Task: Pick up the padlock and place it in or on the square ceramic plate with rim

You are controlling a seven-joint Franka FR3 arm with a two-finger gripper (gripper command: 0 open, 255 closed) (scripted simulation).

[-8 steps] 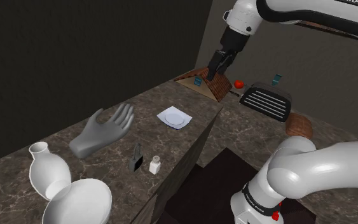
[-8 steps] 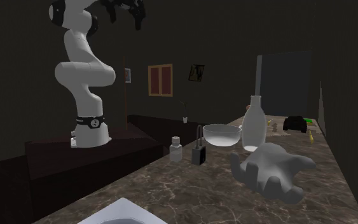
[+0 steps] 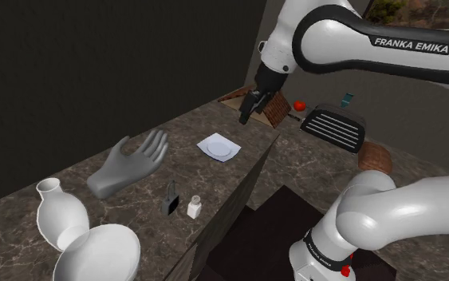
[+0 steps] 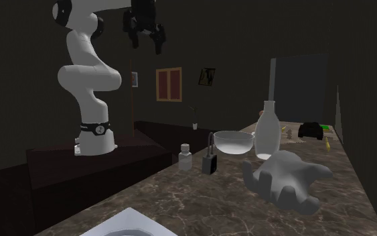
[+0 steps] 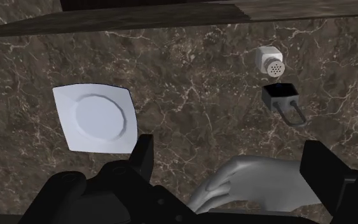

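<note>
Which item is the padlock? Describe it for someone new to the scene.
On the dark marble counter, find the big grey hand model, then look between it and the counter's edge. The padlock stands there beside a small white shaker. Unlike its white and grey neighbours, it is black and boxy, with a thin loop on top.

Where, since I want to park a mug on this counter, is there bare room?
Bare counter lies between the white square plate and the padlock with the shaker beside it. It's crowded past the grey hand model, where the vase and bowl stand close together.
</note>
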